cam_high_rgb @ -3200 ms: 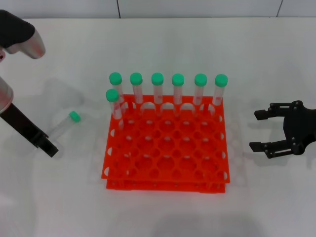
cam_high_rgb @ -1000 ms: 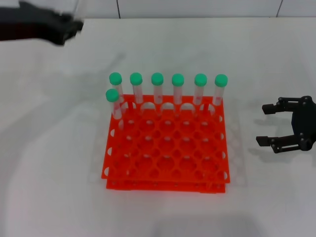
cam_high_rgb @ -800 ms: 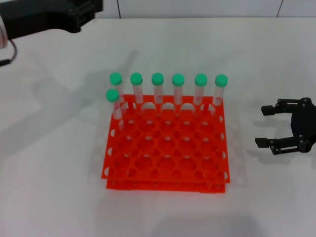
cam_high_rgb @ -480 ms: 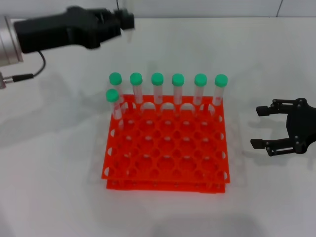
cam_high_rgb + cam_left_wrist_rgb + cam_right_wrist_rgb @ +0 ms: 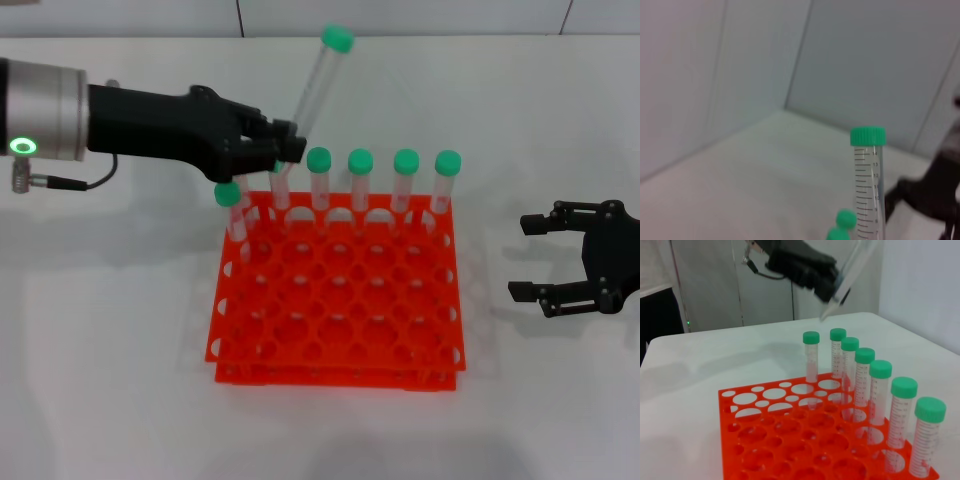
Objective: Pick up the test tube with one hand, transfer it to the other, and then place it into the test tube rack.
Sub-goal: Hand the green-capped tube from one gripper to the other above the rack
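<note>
My left gripper (image 5: 281,149), black on a silver arm with a green light, is shut on the lower end of the test tube (image 5: 316,84). It holds the tube tilted, green cap up, above the back left corner of the orange-red test tube rack (image 5: 335,300). The tube also shows in the left wrist view (image 5: 868,185) and in the right wrist view (image 5: 852,270), where it hangs above the rack (image 5: 775,430). My right gripper (image 5: 520,258) is open and empty, low to the right of the rack.
Several identical green-capped tubes (image 5: 405,180) stand in the rack's back row, and one (image 5: 230,205) stands in the second row at the left. Two of them are partly hidden behind my left gripper. The rack's other holes are empty. White table all around.
My left gripper has swung from the far left to the right and up, bringing the tube over the rack's back left corner. The right gripper has barely shifted.
</note>
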### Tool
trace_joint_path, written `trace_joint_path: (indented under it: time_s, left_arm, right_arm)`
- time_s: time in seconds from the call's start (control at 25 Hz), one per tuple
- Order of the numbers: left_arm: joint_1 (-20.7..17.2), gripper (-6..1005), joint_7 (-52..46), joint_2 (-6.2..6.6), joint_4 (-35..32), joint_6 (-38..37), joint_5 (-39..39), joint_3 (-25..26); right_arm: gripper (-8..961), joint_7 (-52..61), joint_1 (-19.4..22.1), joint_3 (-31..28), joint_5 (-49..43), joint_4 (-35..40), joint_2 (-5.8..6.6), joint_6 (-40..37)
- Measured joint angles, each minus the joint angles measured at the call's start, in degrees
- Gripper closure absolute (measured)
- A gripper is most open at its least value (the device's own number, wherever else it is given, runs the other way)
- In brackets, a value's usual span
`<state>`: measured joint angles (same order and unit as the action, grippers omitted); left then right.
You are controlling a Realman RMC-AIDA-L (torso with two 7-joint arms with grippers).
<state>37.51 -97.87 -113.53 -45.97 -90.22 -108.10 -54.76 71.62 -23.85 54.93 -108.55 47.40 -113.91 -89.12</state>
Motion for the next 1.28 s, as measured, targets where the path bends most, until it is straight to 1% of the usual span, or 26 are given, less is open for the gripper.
trace_joint_path:
  time_s: [0.16, 0.24, 0.36, 0.52, 0.72, 1.04, 1.16, 1.28]
  left_arm:
    - [2.24, 800, 0.14, -0.78, 0.09, -0.49, -4.13, -1.48]
    - [2.97, 800, 0.35, -1.03, -0.04, -0.5, -4.85, -3.54]
    - [3.62, 800, 0.82, -1.36, -0.49, -0.47, -5.21, -6.51]
    - [3.93, 800, 1.68, -1.57, -0.51, -0.01, -6.41, -8.18]
    - [3.6, 799, 2.88, -1.81, -0.51, 0.36, -7.04, -8.11]
    - [1.67, 798, 9.04, -2.86, -0.52, 0.17, -6.4, -7.72]
    - [1.07, 798, 10.26, -3.05, -0.45, 0.26, -6.31, -7.59]
    - [0.5, 798, 11.57, -3.37, -0.47, 0.24, -5.73, -7.53]
  right_arm:
    - [180, -0.01, 0.06, -0.15, 0.08, -0.01, 0.0, -0.08]
    - [181, -0.04, 0.14, -0.55, 0.1, -0.08, 0.0, -0.48]
    - [182, -0.08, 0.35, -1.51, 0.1, -0.13, 0.1, -1.55]
    - [183, -0.13, 0.38, -3.55, 0.1, -0.38, 0.31, -3.63]
    - [185, -0.17, 0.44, -5.25, 0.14, -0.59, 0.44, -6.07]
    - [187, 0.31, 0.27, -5.82, 1.94, -1.25, -0.12, -9.84]
    - [188, 0.71, -0.72, -5.89, 3.86, -4.31, -0.09, -9.91]
    - [189, 0.87, -1.62, -5.91, 6.79, -8.19, 0.51, -9.69]
